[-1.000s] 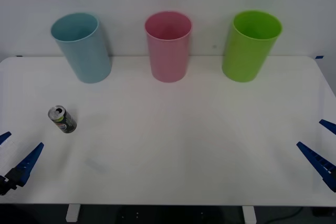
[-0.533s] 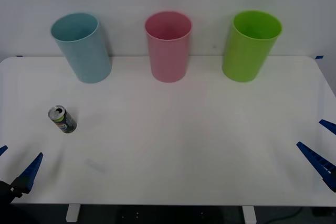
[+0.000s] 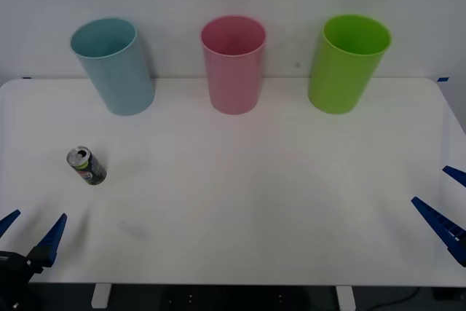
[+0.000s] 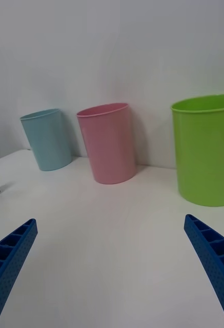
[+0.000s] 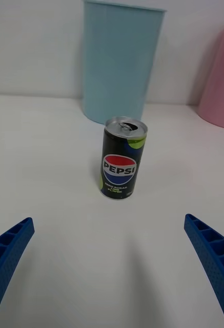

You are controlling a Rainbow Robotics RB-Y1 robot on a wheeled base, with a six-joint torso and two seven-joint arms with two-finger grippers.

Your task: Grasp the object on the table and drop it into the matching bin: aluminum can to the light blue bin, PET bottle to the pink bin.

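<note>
Your left end effector (image 3: 29, 229), fingers apart at the front view's lower left, sits nearest the upright aluminum can (image 3: 86, 165) just above it on the tabletop (image 3: 277, 180), below the light blue bin (image 3: 114, 66).

The aluminum can (image 3: 87, 165) stands on the table (image 3: 240, 180) toward 9 o'clock. At 12 o'clock is the pink bin (image 3: 234, 63), with the light blue bin (image 3: 113, 65) at 11 o'clock behind the can, and a third bin (image 3: 347, 63) at 1 o'clock.
</note>
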